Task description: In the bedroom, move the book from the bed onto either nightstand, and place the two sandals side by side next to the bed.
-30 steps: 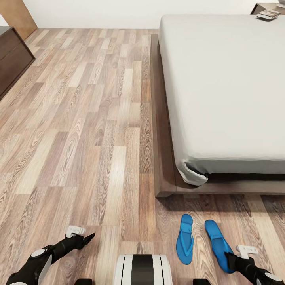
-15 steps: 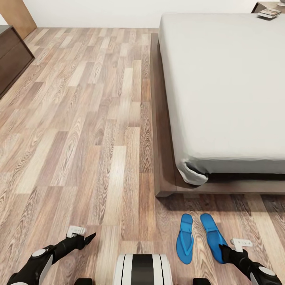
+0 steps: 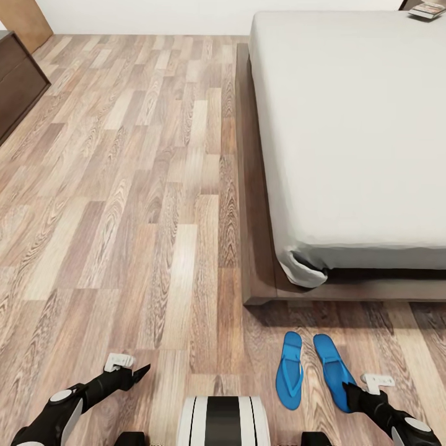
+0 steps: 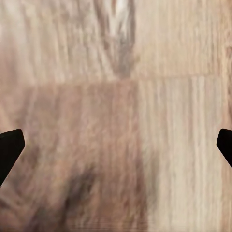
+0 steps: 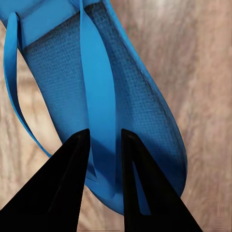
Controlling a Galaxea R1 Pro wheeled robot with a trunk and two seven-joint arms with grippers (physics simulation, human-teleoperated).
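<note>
Two bright blue sandals lie on the wood floor just off the foot of the bed [image 3: 347, 124]. The left sandal [image 3: 288, 370] lies free. My right gripper [image 3: 347, 394] is shut on the toe end of the right sandal [image 3: 332, 367]. In the right wrist view its dark fingers [image 5: 72, 164] pinch that sandal's strap [image 5: 99, 96]. The sandals lie nearly parallel, a small gap apart. The book [image 3: 427, 10] lies at the far corner by the dark nightstand [image 3: 406, 5]. My left gripper [image 3: 137, 370] hovers open over bare floor [image 4: 116, 121].
A dark brown low dresser [image 3: 15, 87] stands along the left wall, with a wooden door [image 3: 25, 18] behind it. The bed's wooden frame [image 3: 251, 248] juts out past the mattress. Open plank floor [image 3: 136, 186] stretches left of the bed.
My right gripper dragged the right sandal leftward, closer to the other one. The head view has since tilted down a little; the left arm is unmoved.
</note>
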